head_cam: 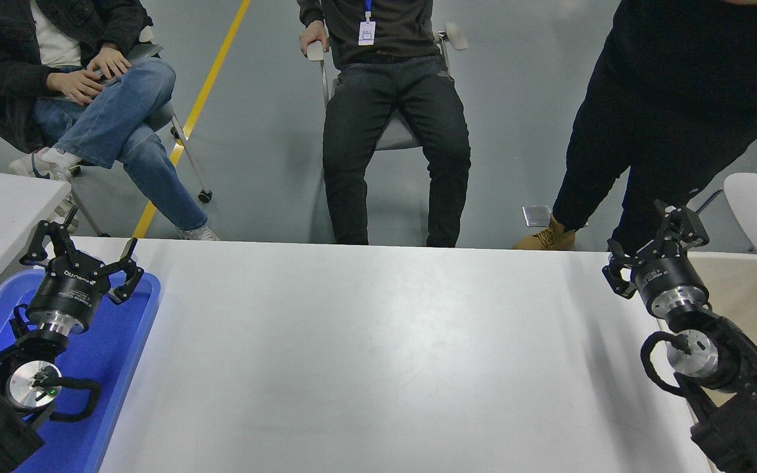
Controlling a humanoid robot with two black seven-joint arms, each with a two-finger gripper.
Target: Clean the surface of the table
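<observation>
Table surface: the white table surface spreads wide and flat between the two pincers, from the left pincer across to the right one.
Right pincer: the right pincer is released, its black fingers spread apart and holding nothing; it hangs over the table's far right corner, pointing away from the camera.
Right arm: it comes in from the lower right corner.
Beige bin: a beige bin sits just to the right of the right pincer, partly covered by the arm.
Left pincer: the left pincer is also released, fingers splayed and empty, parked at the lower left.
Blue tray: a blue tray lies directly under the left pincer, at the table's left edge.
People: beyond both pincers, two people sit on chairs at the table's far side, and a third in black stands just behind the right pincer.
</observation>
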